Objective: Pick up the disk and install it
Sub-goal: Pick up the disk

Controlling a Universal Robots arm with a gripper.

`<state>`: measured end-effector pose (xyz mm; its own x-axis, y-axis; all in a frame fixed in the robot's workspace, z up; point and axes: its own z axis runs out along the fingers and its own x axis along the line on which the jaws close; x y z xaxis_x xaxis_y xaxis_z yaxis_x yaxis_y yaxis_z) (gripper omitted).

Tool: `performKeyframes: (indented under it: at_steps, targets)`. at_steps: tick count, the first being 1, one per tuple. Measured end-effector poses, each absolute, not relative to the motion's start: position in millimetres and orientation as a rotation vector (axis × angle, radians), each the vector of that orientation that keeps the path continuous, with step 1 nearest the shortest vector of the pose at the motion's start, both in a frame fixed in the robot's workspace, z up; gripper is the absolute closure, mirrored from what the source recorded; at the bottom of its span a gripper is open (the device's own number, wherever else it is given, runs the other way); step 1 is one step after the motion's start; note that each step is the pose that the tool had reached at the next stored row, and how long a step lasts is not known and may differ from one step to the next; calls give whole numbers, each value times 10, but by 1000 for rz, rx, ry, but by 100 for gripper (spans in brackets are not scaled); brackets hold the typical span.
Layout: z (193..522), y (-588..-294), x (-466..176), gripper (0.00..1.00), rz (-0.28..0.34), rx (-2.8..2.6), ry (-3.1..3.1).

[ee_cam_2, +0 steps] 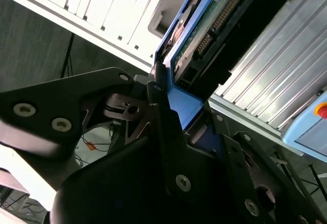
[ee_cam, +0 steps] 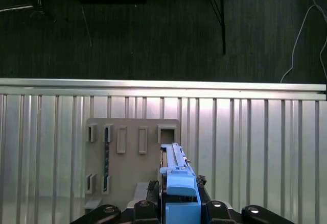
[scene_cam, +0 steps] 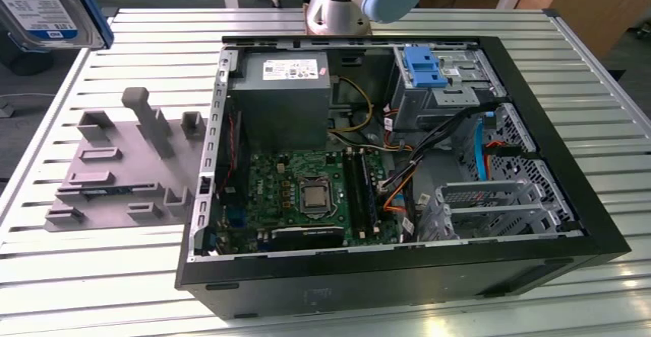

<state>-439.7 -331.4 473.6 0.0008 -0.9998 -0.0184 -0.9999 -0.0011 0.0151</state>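
The disk [scene_cam: 43, 8], a silver hard drive with a white-and-blue label in a blue carrier frame, hangs in the air at the exterior view's far left, above the table's back corner. In the second wrist view my gripper [ee_cam_2: 181, 106] is shut on the blue frame, and the disk [ee_cam_2: 214, 25] shows its green circuit board and connector beyond the black fingers [ee_cam_2: 158, 127]. The first wrist view shows the disk [ee_cam: 173, 160] edge-on, with the gripper [ee_cam: 176, 188] clamped on it from both sides, high over the grey fixture plate [ee_cam: 130, 152].
An open computer case [scene_cam: 569, 230] lies on the slatted metal table [scene_cam: 122, 276], with a grey power supply box [scene_cam: 280, 93], a motherboard [scene_cam: 305, 192] and a blue latch bracket [scene_cam: 425, 66] in its drive bay. The grey fixture plate [scene_cam: 112, 177] sits left of the case.
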Motion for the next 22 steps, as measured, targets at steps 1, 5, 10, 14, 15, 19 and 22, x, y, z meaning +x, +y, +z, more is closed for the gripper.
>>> performKeyframes:
  at_steps: [1, 5, 10, 14, 15, 19, 22]
  targets:
    - [4748, -3314, -4397, 64, 37, -2221, 2219]
    - [4787, -3314, -4397, 64, 37, -2221, 2219]
    - [4817, -3314, -4397, 64, 37, -2221, 2218]
    - [4832, -3314, -4397, 64, 37, -2221, 2218]
    - [4833, -3314, -4397, 64, 37, -2221, 2219]
    - [4834, -3314, -4397, 64, 37, -2221, 2218]
    - [4834, -3314, -4397, 64, 37, -2221, 2218]
